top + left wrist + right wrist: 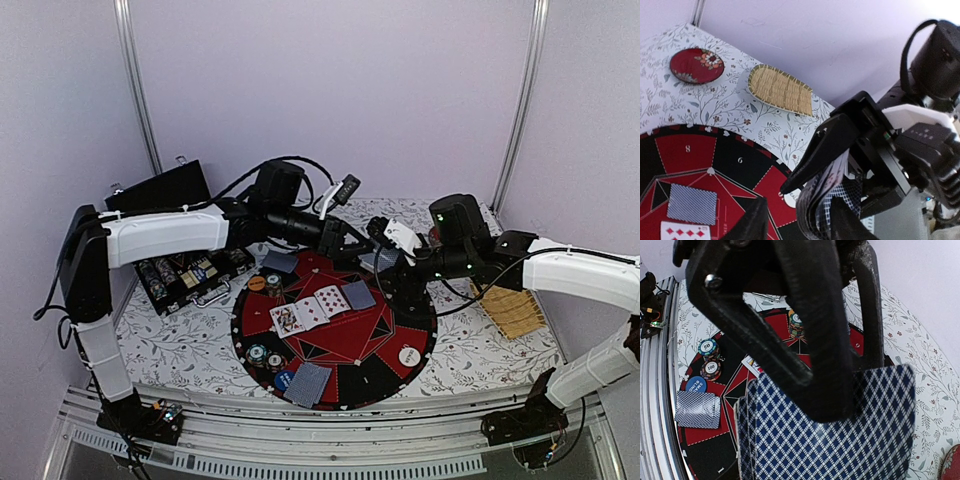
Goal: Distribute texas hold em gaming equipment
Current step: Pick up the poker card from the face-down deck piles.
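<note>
My right gripper [388, 264] is shut on a deck of playing cards [830, 435] with blue-checked backs, held above the far side of the round red-and-black poker mat [360, 345]. My left gripper [797, 222] stands open at the deck's lower end [817, 202]: one finger touches the cards and the other stands well apart. On the mat lie face-up cards [310, 312], face-down cards [358, 294] [308, 385], striped chips [258, 352], a blue disc [283, 380], an orange disc [257, 283] and a white button [409, 355].
An open black case of chips [190, 275] stands at the back left. A straw-coloured slatted mat [781, 90] and a dark red plate [696, 65] lie at the back right. The two arms meet over the mat's far edge.
</note>
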`<action>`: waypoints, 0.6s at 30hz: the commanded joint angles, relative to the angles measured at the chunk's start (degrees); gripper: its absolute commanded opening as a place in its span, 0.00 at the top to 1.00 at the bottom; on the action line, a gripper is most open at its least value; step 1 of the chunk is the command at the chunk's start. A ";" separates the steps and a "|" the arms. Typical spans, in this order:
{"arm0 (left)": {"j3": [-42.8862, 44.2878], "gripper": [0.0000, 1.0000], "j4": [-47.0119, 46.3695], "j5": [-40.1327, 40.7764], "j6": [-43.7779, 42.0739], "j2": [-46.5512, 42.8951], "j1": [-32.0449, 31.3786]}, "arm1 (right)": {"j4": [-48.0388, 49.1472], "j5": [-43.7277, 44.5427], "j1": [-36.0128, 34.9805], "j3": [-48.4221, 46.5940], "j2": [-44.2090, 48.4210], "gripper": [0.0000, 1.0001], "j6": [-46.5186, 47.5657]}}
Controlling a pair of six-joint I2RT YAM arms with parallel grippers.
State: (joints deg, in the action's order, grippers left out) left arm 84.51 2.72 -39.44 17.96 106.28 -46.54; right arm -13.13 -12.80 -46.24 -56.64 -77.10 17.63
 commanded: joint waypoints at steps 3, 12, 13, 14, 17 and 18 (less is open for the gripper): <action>2.03 0.72 3.31 2.82 -3.01 -0.21 -0.65 | 1.47 -0.38 -0.47 -1.02 0.18 0.48 -0.01; 1.15 1.00 4.80 3.69 -4.78 -2.77 -0.40 | 1.22 1.85 -0.40 -0.05 1.17 0.48 0.20; 1.04 1.00 4.95 3.96 -4.99 -3.02 -0.35 | 1.08 2.09 -0.36 0.06 1.16 0.48 0.18; 0.87 1.00 5.07 4.23 -5.23 -3.44 -0.37 | 1.05 2.41 -0.41 0.11 1.09 0.48 0.21; 0.26 1.00 5.21 4.92 -5.76 -4.43 -0.06 | 0.83 3.02 -0.26 0.28 0.76 0.48 0.29; 0.16 1.00 5.27 5.14 -5.88 -4.66 0.18 | 0.72 3.06 -0.26 0.24 0.69 0.49 0.30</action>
State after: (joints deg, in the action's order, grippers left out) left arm 85.34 6.42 -36.51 13.67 104.68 -46.85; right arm -13.21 -10.96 -46.24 -56.62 -77.10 17.69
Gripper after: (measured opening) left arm 0.006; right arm 0.517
